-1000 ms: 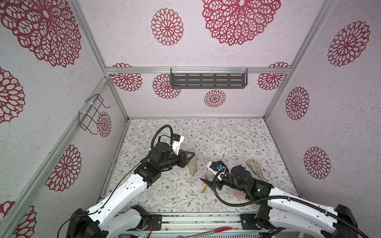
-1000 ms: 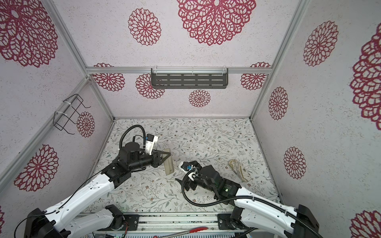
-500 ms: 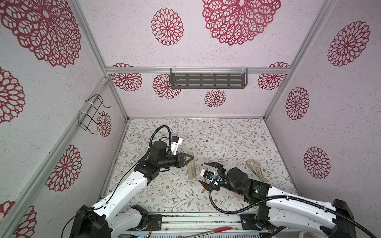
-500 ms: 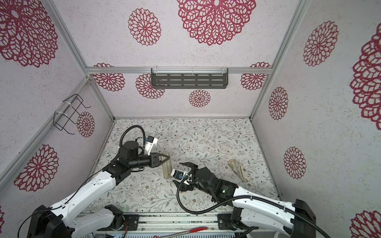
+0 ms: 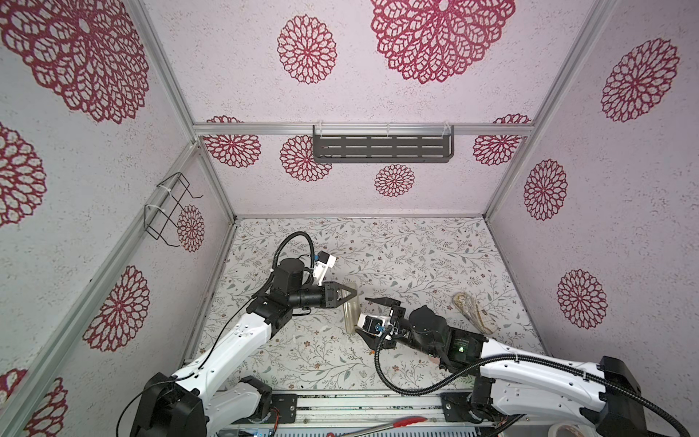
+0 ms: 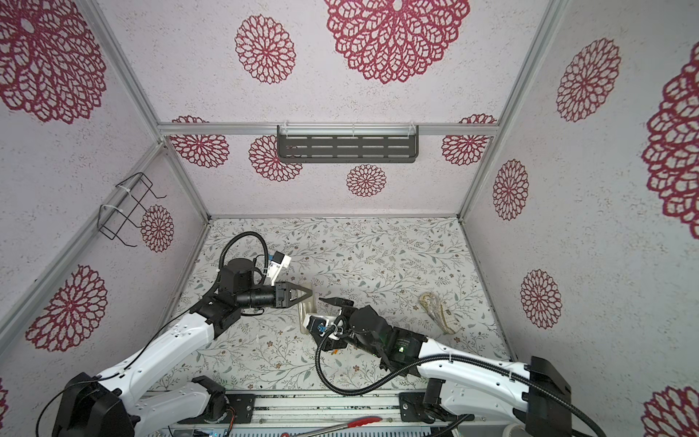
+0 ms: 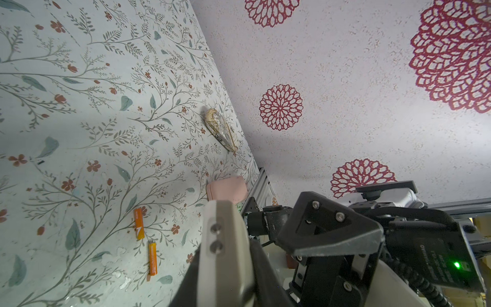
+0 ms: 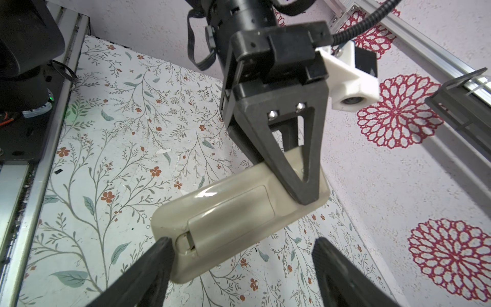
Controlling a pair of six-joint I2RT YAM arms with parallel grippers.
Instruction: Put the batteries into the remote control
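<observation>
In both top views the left tool (image 5: 350, 293) is closed on the far end of the remote control (image 5: 351, 316), held over the middle of the flowered counter (image 5: 416, 257). The right tool (image 5: 364, 314) comes from 4 o'clock, spread wide at the near end. A grey shelf (image 5: 382, 148) hangs at 12 o'clock.

In the left wrist view the batteries (image 7: 139, 224) lie flat on the counter, near each other and apart from the remote control.

In the right wrist view the right tool's fingers (image 8: 148, 273) stand wide on both sides of the battery cover (image 8: 228, 215). Whether they touch it, I cannot tell.
</observation>
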